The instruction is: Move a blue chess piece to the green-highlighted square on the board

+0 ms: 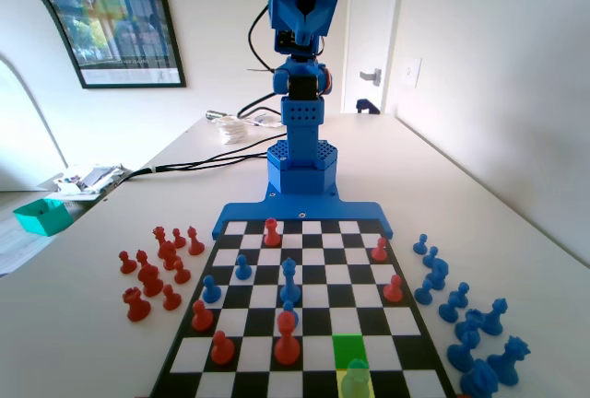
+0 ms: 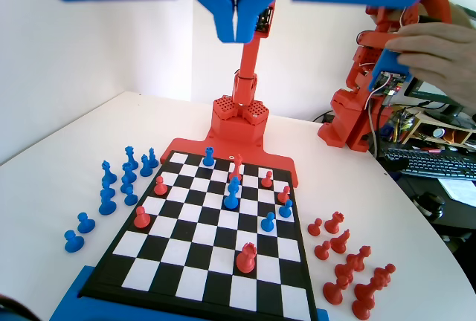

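Hand hanging closed and empty high over the board, blue chess piece sitting at its near edge beside the green-highlighted square.

Down at the bottom edge of the fixed view, the blue chess piece is cut off at its base and washed yellow-green, so its shape blurs. The board loses part of its nearest row there too. In the wrist view, the gripper is cropped by the top edge, fingers pressed together.
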Tool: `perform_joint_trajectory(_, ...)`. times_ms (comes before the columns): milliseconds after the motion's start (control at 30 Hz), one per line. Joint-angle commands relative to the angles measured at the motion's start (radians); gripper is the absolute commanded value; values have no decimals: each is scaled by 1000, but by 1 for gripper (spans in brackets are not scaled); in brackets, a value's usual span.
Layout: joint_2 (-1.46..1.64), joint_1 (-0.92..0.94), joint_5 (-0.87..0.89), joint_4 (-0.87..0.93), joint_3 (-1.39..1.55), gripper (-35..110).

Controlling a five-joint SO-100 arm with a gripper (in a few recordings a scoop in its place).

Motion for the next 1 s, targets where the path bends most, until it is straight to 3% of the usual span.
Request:
perform_joint_trajectory(0, -20, 2, -28, 2, 5, 1)
perform_joint_trajectory(500, -716, -37, 80, 106, -483, 1)
perform_joint_trajectory(967, -1249, -28, 104, -140, -620, 1)
